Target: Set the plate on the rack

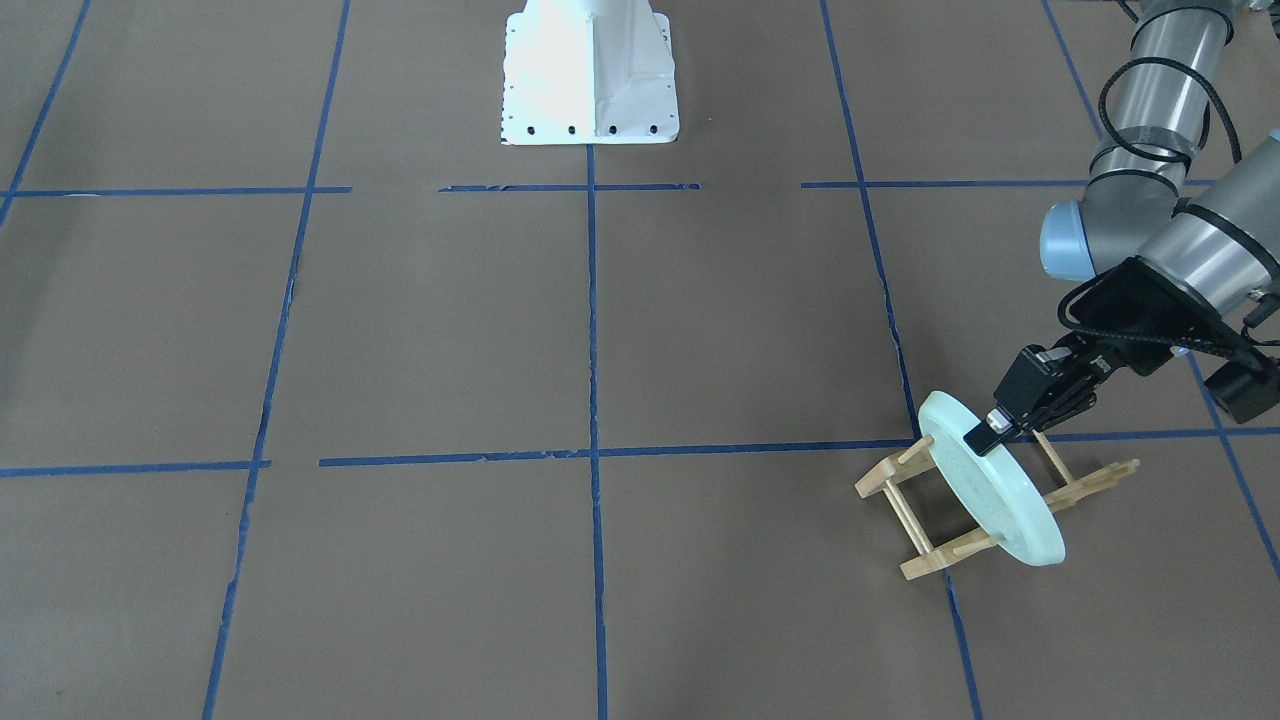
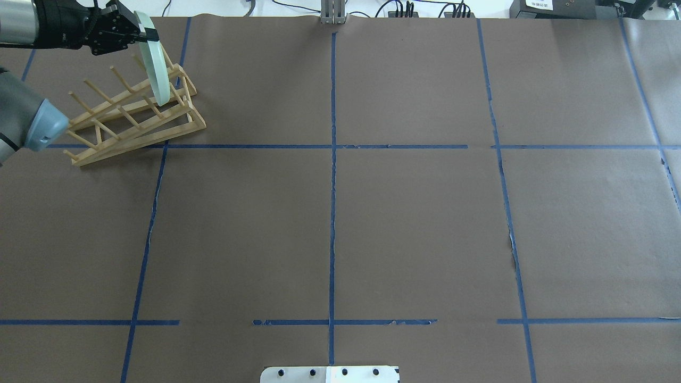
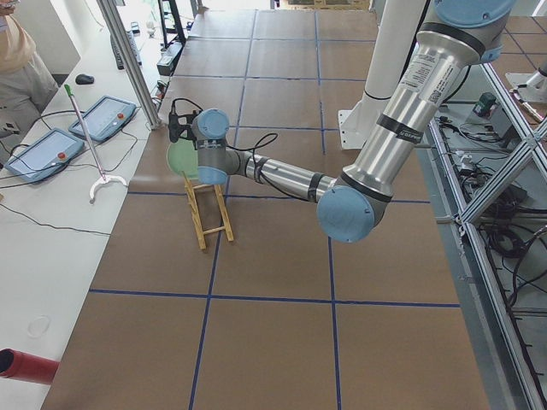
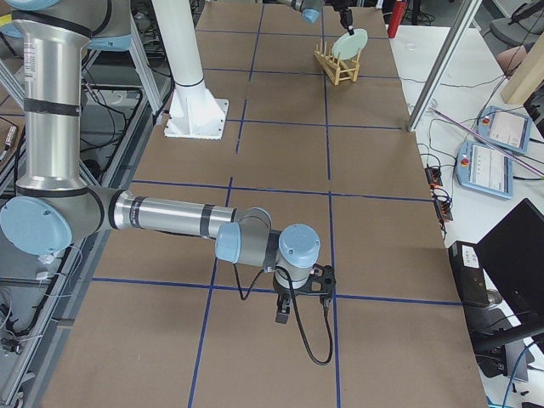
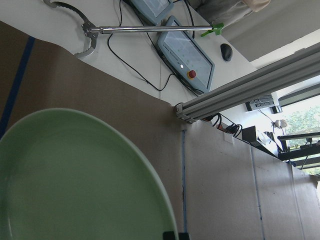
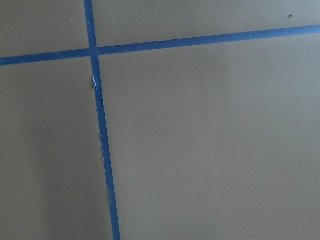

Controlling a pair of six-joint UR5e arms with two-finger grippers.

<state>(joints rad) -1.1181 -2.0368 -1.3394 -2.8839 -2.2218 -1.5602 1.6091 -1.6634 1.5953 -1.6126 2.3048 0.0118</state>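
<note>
The pale mint-green plate (image 1: 1000, 500) stands on edge between the pegs of the light wooden rack (image 1: 925, 515), leaning a little. My left gripper (image 1: 985, 437) is shut on the plate's top rim. In the overhead view the left gripper (image 2: 144, 33) grips the plate (image 2: 158, 74) at the far end of the rack (image 2: 133, 117). The plate (image 5: 75, 180) fills the lower left of the left wrist view. My right gripper (image 4: 284, 314) hangs low over bare table far from the rack, and I cannot tell whether it is open or shut.
The rack sits in the table's far left corner, near the edge by an aluminium post (image 3: 128, 60). Beyond it a side table holds teach pendants (image 3: 51, 154) and a grabber tool (image 3: 85, 137). The white robot base (image 1: 590, 75) stands mid-table on my side.
</note>
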